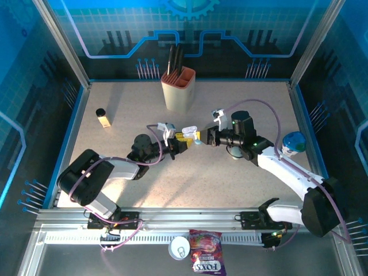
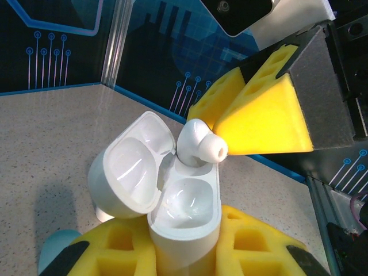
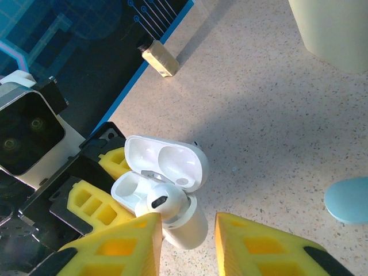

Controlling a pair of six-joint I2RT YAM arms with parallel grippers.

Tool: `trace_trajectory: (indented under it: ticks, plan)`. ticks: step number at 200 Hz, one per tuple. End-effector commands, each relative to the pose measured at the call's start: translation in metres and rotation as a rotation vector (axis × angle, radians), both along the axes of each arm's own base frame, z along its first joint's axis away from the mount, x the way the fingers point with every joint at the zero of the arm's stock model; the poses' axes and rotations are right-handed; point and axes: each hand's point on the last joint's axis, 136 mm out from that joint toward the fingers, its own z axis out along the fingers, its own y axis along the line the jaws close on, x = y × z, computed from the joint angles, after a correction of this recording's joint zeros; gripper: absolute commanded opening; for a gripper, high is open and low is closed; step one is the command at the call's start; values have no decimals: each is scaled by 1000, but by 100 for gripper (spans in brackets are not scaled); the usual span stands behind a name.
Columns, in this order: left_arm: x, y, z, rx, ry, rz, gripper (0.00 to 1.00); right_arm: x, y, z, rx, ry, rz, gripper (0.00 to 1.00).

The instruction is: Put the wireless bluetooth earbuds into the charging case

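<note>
There, the left fingers [image 2: 123,247] are clenched on the open charging case [image 2: 184,221] at the bottom of the left wrist view, and the right fingers [image 3: 121,247] stand parted just beside the earbud [image 2: 198,146], which is perched half-seated in the case's upper well; it looks light, slick and tiny, so I'd pinch its rounded head gently.

One open white charging case [image 2: 172,221] and one white earbud [image 2: 198,146] are at the centre of the worktop [image 1: 259,109], with one pale teal piece [image 3: 349,200] nearby. There are two pincers, the left pincer [image 1: 185,138] and the right pincer [image 1: 204,138], each with two yellow fingers [image 3: 115,253]. One beige holder [image 1: 178,92] stands at 12 o'clock, one black-capped bottle [image 1: 103,118] at 10 and one blue-and-white tub [image 1: 294,144] at 3. At 6 o'clock are one sweet packet [image 1: 207,261] and one white disc [image 1: 179,248].
</note>
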Motion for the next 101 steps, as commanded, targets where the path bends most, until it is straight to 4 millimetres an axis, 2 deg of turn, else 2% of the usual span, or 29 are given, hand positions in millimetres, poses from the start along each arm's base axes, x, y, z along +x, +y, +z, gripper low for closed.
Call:
trace_trajectory:
  ticks: [1, 101]
  plan:
    - [-5, -4, 11, -23, -42, -33, 9, 0, 5, 10, -6, -25, 22, 33]
    - [-6, -6, 8, -35, -58, -51, 8, 2, 15, 12, 9, -20, 41, 45]
